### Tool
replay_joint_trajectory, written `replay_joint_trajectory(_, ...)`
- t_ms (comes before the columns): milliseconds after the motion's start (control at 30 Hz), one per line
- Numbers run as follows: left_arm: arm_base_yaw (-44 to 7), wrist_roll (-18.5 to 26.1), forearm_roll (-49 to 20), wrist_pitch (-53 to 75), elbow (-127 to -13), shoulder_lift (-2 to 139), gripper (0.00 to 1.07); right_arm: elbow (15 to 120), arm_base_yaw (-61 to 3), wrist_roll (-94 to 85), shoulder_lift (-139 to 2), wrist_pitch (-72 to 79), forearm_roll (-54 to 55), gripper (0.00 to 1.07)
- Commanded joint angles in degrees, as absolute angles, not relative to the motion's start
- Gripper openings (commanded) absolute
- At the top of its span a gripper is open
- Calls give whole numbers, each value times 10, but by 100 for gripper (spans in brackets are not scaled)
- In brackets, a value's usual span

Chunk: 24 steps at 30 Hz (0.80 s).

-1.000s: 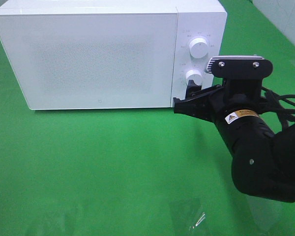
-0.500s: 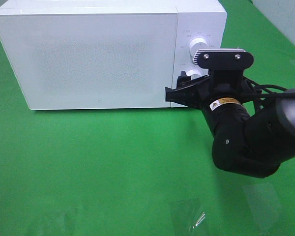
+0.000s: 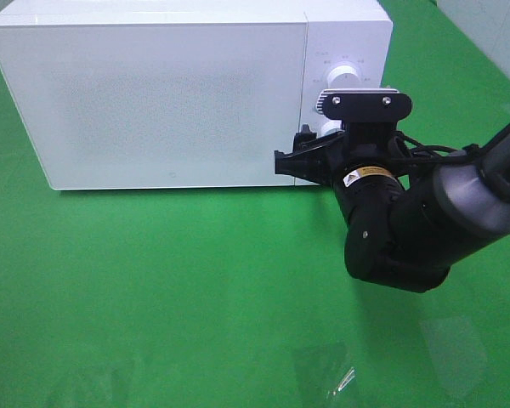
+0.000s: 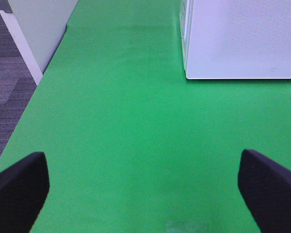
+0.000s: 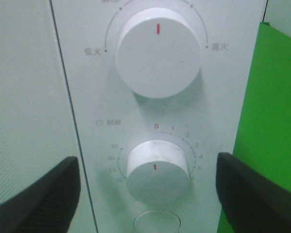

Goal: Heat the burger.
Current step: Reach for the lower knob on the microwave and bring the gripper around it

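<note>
The burger is out of view. The white microwave [image 3: 161, 93] stands at the back with its door shut. My right gripper [image 3: 304, 151] is open at the control panel, its fingers on either side of the lower timer knob [image 5: 157, 170] without closing on it. In the right wrist view the gripper [image 5: 148, 194] frames that knob, and the upper power knob [image 5: 157, 53] sits above it. Both knobs also show in the high view: the upper [image 3: 344, 78] and the lower [image 3: 327, 127]. My left gripper [image 4: 145, 189] is open and empty over green cloth, beside the microwave's corner [image 4: 194, 73].
A round button [image 5: 156, 222] sits below the timer knob. A clear plastic scrap [image 3: 344, 380] lies near the front edge. In the left wrist view the table's edge borders grey floor [image 4: 5, 73] and a white wall [image 4: 39, 24]. Green cloth [image 3: 153, 280] covers the table.
My right arm has swung left and closer to the microwave, bringing the open gripper from the panel's right edge to in front of the lower knob.
</note>
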<state>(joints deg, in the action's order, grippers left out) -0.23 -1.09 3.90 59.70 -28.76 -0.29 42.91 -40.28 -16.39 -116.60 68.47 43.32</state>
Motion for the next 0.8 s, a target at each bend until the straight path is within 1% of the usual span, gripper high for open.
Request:
replay_joint_trajectory(33,-2,-10,39,595,-287,-14,98,449,-395,-162,-1180,681,422,76)
replay_joint_trajectory(333,-2,-10,39,595,-287,-14,98,472,-372,-162,-1196,664,400,76)
replay_joint_trajectory(567,-2,-10,39,595,-287,-14,98,477,-372,-162,-1196,663,398,75)
replay_joint_trajectory(600,-2,-10,39,595,-287,-14,98,477,-372,-162,-1196,663,398,72)
replay_joint_trajectory(633,-2,-10,39,595,-287,-14,98,477,-372,-162,-1196,663,398,72)
replay_joint_trajectory(667,-2,-10,39,595,-287,-14,98,477,-372,-162,-1196,662,399,67)
replay_joint_trajectory(700,-2,-10,39,595,-287,-14,98,477,-372,-162,-1196,662,399,67)
replay_joint_trajectory(733,-2,-10,39,595,-287,-14,98,477,-372,-162,-1196,662,399,59)
replay_joint_trajectory(767,-2,-10,39,595,-287,-14,98,477,-372,-162,-1196,662,399,59)
replay_joint_trajectory(800,-2,-10,39,595,-287,-14,98,477,-372,-162,-1196,662,399,49)
